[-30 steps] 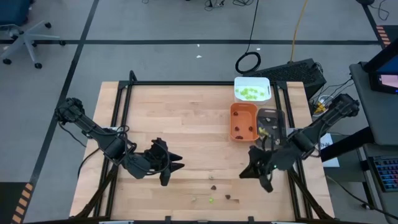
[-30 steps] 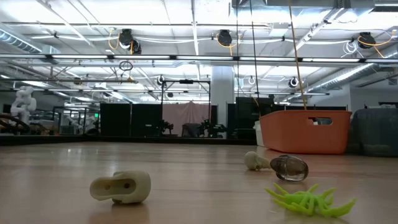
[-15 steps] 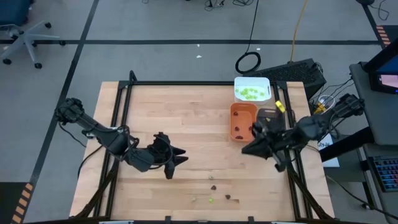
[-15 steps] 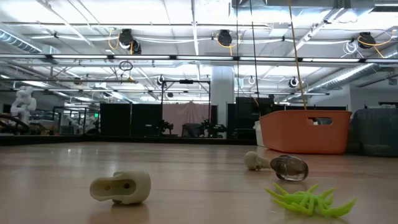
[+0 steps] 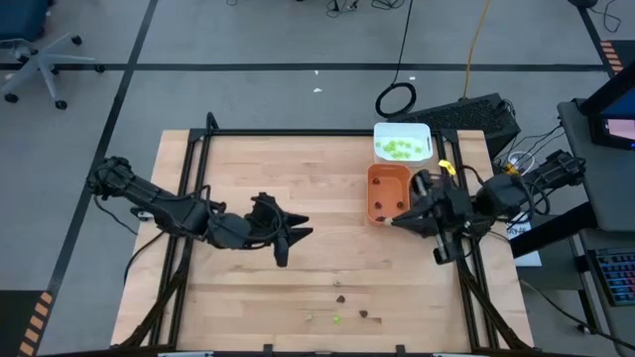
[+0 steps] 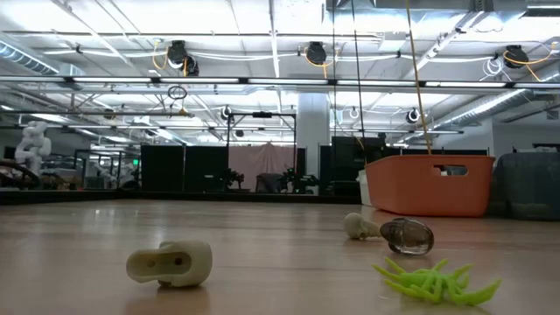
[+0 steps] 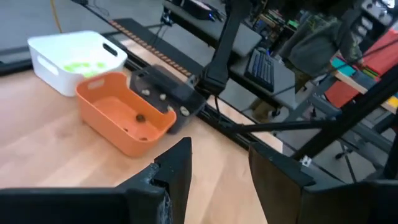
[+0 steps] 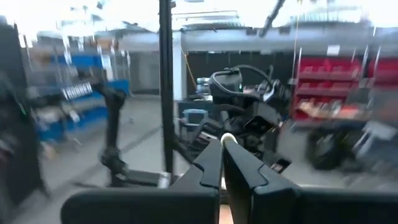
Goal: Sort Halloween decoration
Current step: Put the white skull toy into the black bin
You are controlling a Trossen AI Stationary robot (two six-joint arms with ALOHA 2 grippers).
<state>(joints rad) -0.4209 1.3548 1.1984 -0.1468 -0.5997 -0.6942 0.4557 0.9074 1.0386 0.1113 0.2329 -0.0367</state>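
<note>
Clenched tight at the right end effector (image 5: 396, 221), with what looks like a pale beige piece (image 8: 227, 139) nipped at the very tips. Swung up in the last second from the near half of the desk (image 5: 268, 169) to the right edge, now at the near end of the orange tray (image 5: 388, 191). Probably carrying that piece toward the grey tray (image 7: 163, 93), already holding pale bits; mostly hidden under the arm from above.

Released and empty at the left end effector (image 5: 298, 234), fingers (image 7: 176, 169) spread. Pushed from left of centre toward mid-desk, likely heading for the next pick.

Still to sort near the near edge: a lime-green spider (image 6: 433, 280), a dark brown piece (image 6: 408, 235) close to a small pale bone (image 6: 359, 227), and a pale skull-like piece (image 6: 171, 262) well apart. Farther off, the white tray (image 5: 402, 142) with green pieces at the far right corner. Nothing in the way of either arm.
</note>
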